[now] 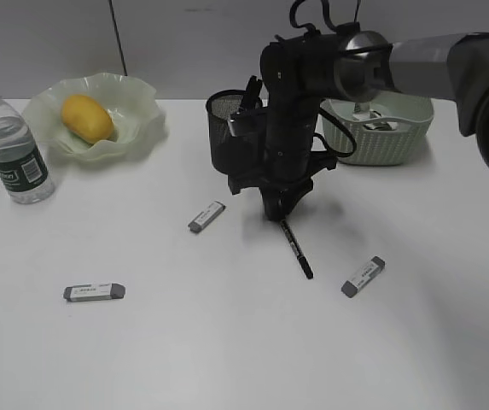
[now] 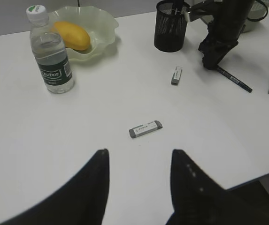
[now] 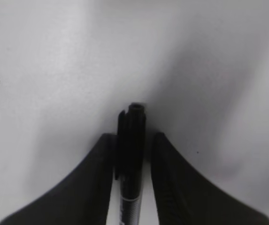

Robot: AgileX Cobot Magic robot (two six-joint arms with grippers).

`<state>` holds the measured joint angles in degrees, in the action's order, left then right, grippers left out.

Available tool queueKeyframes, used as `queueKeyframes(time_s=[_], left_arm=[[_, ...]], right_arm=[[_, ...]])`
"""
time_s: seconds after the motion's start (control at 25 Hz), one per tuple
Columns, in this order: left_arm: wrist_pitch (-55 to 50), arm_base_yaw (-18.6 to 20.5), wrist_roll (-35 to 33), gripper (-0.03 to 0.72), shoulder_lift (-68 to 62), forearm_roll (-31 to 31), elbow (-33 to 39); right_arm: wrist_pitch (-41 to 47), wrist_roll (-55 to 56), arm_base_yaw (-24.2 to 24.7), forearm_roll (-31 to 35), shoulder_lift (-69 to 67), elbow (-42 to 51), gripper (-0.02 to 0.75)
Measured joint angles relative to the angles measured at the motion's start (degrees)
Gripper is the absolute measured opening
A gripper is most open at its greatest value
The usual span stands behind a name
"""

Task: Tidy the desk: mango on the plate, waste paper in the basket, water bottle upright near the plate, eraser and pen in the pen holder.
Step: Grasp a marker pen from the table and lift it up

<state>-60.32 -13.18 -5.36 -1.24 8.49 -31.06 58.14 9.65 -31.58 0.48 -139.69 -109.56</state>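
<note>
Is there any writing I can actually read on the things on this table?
"Cestbon": white brand word on the water bottle label.
Erasers: printed sleeves, too small to read.
Pen: pale marking, too blurred to read.
Nothing else carries text.

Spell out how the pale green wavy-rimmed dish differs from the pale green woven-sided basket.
The wavy-rimmed translucent dish is shallow with a ruffled edge; the woven-textured basket is deeper with straight patterned sides. The dish sits at the desk's back left holding the yellow mango; the basket sits back right, behind the right arm, with crumpled paper inside. Both are pale green.
</note>
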Motion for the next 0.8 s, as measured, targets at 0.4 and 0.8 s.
queueKeyframes(time_s=[0.4, 0.8], left_arm=[[0.0, 0.0, 0.0, 0.321, 0.0, 0.0, 0.0], [0.0, 0.0, 0.0, 0.319, 0.0, 0.0, 0.0]], right_arm=[[0.2, -0.5, -0.1, 0.2, 0.0, 0.0, 0.146], [4.2, -2.4, -0.2, 0.0, 0.0, -4.6, 0.142]])
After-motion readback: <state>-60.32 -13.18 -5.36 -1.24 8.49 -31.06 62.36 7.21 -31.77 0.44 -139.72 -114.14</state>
